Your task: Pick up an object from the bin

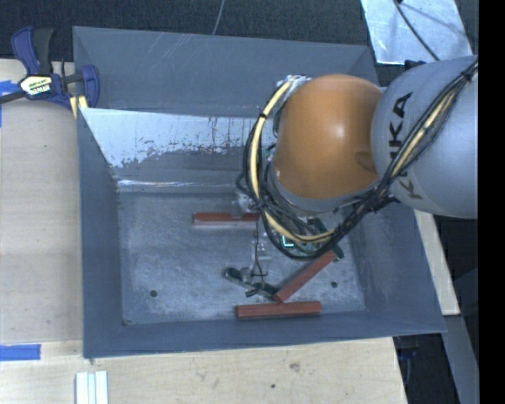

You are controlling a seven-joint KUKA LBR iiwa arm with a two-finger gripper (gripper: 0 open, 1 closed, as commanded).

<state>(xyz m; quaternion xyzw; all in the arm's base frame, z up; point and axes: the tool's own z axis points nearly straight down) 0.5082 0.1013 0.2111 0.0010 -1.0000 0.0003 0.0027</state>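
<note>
Gripper [252, 283] is low over the floor of the bin [101, 251], front centre, with its fingers spread and nothing between them. A slanted brown stick [310, 274] has its lower end just beside the gripper. A second stick [278, 310] lies near, along the front wall. A third stick [221, 219] lies further back. The orange wrist cover [324, 137] blocks sight of the floor beneath it.

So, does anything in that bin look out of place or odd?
Nothing is spilled or broken. Only the slanted stick beside the gripper lies askew; the back stick and front stick lie level. The bin's back wall is scratched.
</note>
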